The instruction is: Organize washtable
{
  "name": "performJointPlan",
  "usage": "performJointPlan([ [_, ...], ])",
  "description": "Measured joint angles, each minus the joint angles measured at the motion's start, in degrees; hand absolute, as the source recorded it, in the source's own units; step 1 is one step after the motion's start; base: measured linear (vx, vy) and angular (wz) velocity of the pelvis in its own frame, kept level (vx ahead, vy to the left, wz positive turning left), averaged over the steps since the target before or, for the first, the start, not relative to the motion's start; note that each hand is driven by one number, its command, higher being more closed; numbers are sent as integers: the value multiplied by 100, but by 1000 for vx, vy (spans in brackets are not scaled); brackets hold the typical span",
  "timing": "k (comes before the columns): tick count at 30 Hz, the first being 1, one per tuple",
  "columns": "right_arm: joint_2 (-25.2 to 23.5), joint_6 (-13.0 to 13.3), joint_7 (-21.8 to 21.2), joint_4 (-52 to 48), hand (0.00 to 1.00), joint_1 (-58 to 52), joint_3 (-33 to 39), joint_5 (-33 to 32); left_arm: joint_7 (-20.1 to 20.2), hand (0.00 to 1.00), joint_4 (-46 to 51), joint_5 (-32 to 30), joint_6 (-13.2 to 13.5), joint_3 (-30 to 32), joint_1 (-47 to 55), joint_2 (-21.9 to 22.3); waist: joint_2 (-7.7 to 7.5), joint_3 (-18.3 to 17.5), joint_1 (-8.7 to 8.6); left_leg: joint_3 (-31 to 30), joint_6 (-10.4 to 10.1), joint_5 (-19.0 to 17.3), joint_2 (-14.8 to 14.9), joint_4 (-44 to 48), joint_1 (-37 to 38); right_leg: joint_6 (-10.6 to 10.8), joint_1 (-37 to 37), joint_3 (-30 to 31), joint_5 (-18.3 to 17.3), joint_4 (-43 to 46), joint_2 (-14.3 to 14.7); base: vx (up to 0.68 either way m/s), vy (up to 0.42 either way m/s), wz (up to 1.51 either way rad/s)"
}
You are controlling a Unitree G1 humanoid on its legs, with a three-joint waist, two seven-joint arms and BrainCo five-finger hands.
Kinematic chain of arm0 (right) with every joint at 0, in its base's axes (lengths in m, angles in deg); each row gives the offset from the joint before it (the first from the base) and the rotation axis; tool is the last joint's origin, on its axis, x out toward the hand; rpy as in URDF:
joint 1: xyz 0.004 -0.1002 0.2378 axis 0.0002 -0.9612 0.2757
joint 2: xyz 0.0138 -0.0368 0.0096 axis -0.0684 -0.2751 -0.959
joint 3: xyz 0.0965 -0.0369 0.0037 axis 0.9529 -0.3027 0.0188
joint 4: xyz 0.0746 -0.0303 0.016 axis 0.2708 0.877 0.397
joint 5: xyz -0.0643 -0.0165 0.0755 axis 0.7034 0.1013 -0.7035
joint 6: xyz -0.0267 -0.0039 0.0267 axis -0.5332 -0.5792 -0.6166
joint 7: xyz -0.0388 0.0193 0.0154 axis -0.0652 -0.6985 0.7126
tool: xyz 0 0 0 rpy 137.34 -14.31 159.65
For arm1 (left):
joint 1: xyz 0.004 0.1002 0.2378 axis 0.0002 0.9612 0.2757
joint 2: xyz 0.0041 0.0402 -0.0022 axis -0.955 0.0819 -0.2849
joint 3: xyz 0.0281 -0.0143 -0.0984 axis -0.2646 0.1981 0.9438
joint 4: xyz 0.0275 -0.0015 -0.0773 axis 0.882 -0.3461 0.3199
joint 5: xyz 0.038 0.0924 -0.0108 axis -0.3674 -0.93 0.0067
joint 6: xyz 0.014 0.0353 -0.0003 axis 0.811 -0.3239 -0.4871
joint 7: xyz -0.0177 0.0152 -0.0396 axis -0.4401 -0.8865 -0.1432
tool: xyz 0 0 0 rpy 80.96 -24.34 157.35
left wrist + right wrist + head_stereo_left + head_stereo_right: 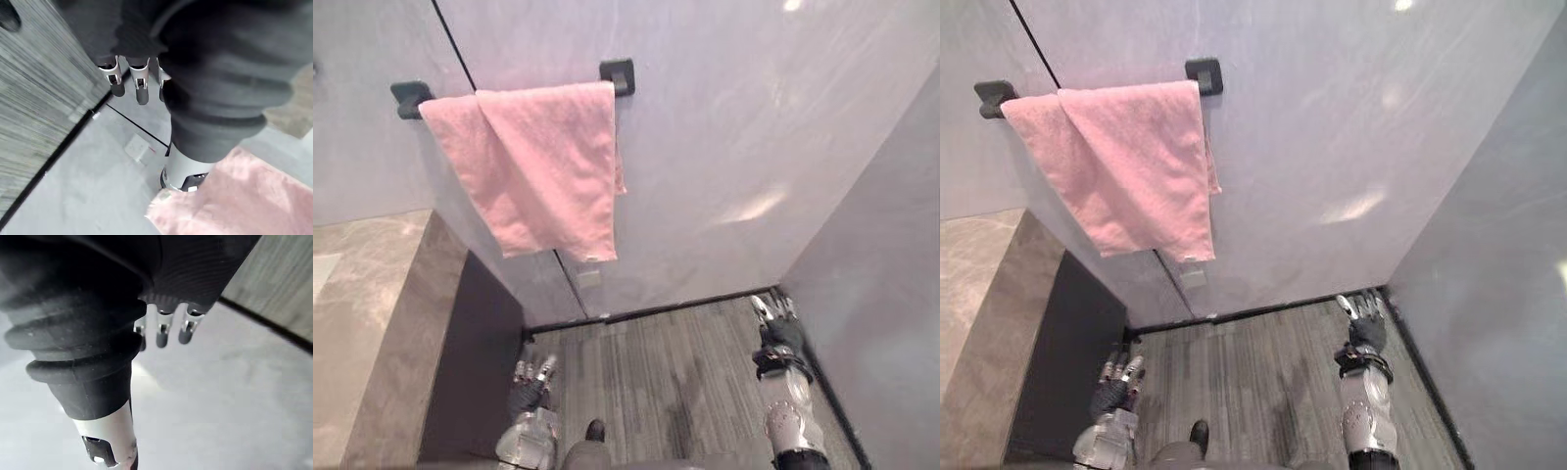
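Left robot hand [533,380] hangs at lower left, fingers relaxed, empty; right robot hand [773,328] the same at lower right, both probably idle between steps; pink towel [543,166] drapes over its wall bar [619,75] at upper left, above the stone table [382,343] at the left edge.

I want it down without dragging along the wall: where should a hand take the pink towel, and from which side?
Probably pinch the pink towel at its lower hem, coming from the front and below. It hangs draped over the towel bar, flat against the wall, so only its front face and free bottom edge are reachable.
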Motion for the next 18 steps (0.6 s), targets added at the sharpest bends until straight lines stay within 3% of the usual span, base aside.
performJointPlan([
  [4, 346, -248, -369, 357, 0, 43, -992, 398, -10, 0, -107, 178, 28, -83, 192, 60, 71, 226, 34, -305, 32, 275, -131, 6, -141, -190, -22, -425, -307, 489, -95, -133, -95, 66],
  [7, 406, -367, -463, 492, 0, 143, -1169, 616, -6, 0, -208, 178, 43, -208, 168, 44, 39, 288, 35, -255, 170, 1231, -367, -89, -458, -332, 80, -931, -316, 436, -241, -98, -77, 98],
  [8, 421, -379, -465, 508, 0, 240, -1170, 653, -3, 0, -206, 204, 55, -205, 138, -14, -75, 362, 45, -208, 204, 1393, -429, -116, -526, -420, 177, -1193, -180, 239, -339, -66, 12, 74],
  [9, 443, -378, -465, 558, 0, 332, -1178, 652, -5, 0, -209, 317, 54, -180, 170, -9, -97, 365, 53, 77, 343, 689, -420, 739, -757, -393, 218, -1368, -60, 166, -349, -55, 33, 66],
  [10, 461, -373, -462, 581, 0, 377, -1156, 651, -5, 0, -214, 373, 55, -165, 187, -7, -97, 366, 43, 236, 448, 284, -403, 1284, -872, -389, 252, -1455, -58, 167, -360, -45, 42, 57],
  [11, 547, -373, -462, 617, 0, 390, -1147, 652, -2, 0, -287, 414, 57, -156, 223, -6, -63, 353, 37, 538, 621, -380, -332, 2148, -1003, -385, 328, -1637, -56, 193, -372, -15, 41, 62],
  [12, 684, -375, -470, 613, 0, 395, -1149, 655, 3, 0, -280, 416, 61, -166, 244, 12, 96, 330, 35, 867, 733, -444, -277, 2374, -1074, -372, 407, -1750, -74, 294, -255, -44, 31, 96],
  [14, 830, -416, -480, 622, 0, 395, -1154, 655, 17, 0, -254, 418, 110, -176, 217, 41, 121, 346, 45, 933, 744, -101, -356, 1962, -1094, -523, 482, -1778, -120, -2, -92, -104, -42, 128],
  [15, 836, -411, -565, 617, 0, 374, -1141, 654, 28, 0, -296, 410, 121, -146, 133, 0, -28, 337, -127, 661, 673, 289, -607, 892, -763, -733, 666, -1818, 184, -625, 91, -134, -48, 166],
  [16, 831, -411, -628, 705, 0, 370, -1117, 654, 85, 0, -322, 408, 128, -79, 103, -19, -17, 341, -62, 1253, 1024, -389, -407, 1590, -658, -548, 781, -2221, 391, -731, -35, -115, -38, 162],
  [17, 827, -419, -628, 712, 0, 352, -1115, 655, 101, 0, -331, 404, 127, -53, 130, -22, -40, 369, -54, 1567, 974, -616, -236, 1938, -626, -542, 820, -2360, 408, -661, -61, -38, 19, 140],
  [18, 851, -414, -661, 653, 0, 243, -1109, 655, 117, 0, -349, 403, 127, -30, 190, -12, 79, 345, -122, 2061, 897, -804, 49, 2236, -430, -545, 902, -2728, 410, -490, -127, -40, 24, 138],
])
